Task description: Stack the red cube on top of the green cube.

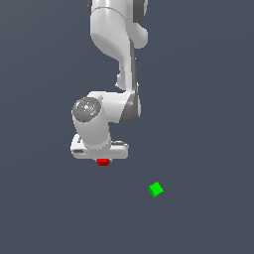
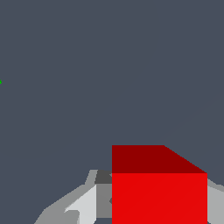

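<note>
Surface: plain dark slate-grey desk [image 1: 208, 99], one flat colour across both views, nothing on it but two small cubes.
Arm: white Panda arm [image 1: 116, 44] reaching in from the top of the exterior view, its wrist bent so the hand points down at the desk.
Claw: the claw [image 1: 102, 159] sits under the white hand; in the wrist view its grey fingers [image 2: 83, 205] flank the red block closely on both sides, clamped on it.
Red cube: the red cube [image 1: 102, 162] shows only as a small strip below the hand in the exterior view; in the wrist view [image 2: 159, 192] it fills the space between the fingers, top face brighter than its front.
Green cube: the green cube [image 1: 156, 189] lies on the desk, turned at an angle, well apart from the red one, toward the exterior view's right and lower in that picture. From the wrist camera only a sliver [image 2: 1, 82] at the picture's edge.
Stack: not made; the cubes are separate.
</note>
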